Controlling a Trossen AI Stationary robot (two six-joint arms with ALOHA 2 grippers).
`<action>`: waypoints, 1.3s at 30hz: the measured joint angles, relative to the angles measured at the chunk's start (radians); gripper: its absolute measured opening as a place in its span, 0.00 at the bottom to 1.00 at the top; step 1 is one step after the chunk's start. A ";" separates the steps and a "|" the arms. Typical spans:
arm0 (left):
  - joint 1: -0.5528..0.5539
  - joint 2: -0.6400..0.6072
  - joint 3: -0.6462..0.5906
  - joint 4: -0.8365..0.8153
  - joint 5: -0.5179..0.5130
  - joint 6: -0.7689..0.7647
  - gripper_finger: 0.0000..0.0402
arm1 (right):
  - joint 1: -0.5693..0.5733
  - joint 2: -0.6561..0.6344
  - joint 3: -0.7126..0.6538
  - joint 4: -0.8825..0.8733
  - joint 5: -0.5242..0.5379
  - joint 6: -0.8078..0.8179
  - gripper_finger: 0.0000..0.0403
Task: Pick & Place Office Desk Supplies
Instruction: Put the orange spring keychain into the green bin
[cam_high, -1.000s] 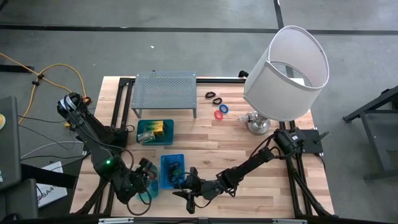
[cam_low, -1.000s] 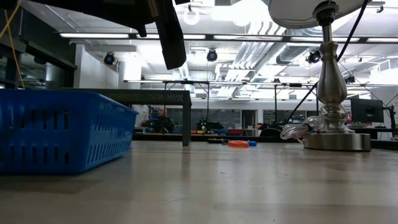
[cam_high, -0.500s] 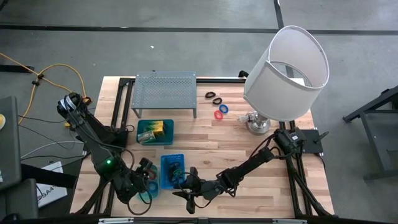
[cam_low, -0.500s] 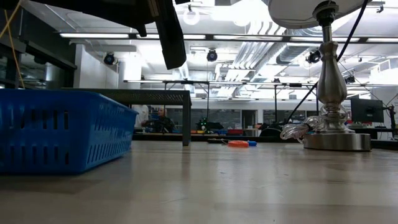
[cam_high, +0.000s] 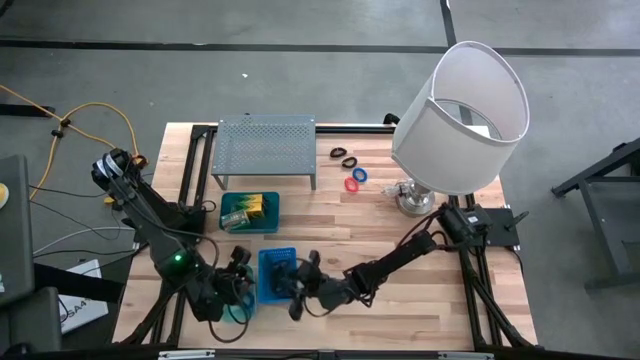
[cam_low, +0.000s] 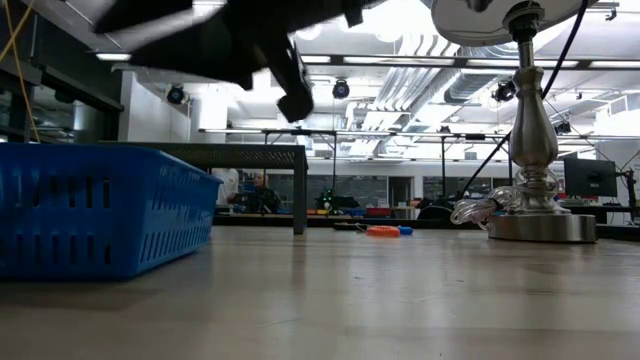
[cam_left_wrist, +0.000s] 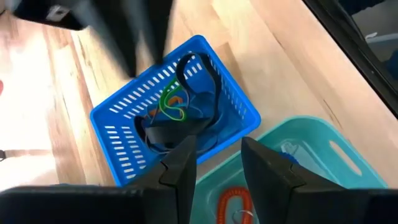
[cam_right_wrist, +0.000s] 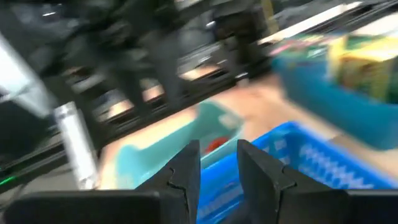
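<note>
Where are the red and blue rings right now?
In the high view, the red and blue rings lie on the table's far half, between the grey rack and the lamp base.

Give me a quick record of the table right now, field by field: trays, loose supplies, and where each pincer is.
blue tray: near edge, holds black bands and a green loop
light teal tray: beside it, orange coil inside
dark teal tray: yellow-green packets inside
loose items: red ring, blue ring, black loops beside the grey rack
left pincer: empty, above the light teal tray
right pincer: empty, at the blue tray's edge
</note>
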 joint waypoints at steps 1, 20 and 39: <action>0.003 0.000 0.000 0.000 0.000 0.000 0.30 | -0.007 0.000 0.000 -0.007 0.031 0.000 0.23; 0.006 0.000 0.000 -0.001 0.003 0.000 0.30 | -0.081 0.000 0.000 -0.721 0.399 0.426 0.23; 0.006 0.000 0.000 -0.001 0.003 -0.006 0.30 | -0.218 0.000 0.000 -0.989 0.293 0.610 0.23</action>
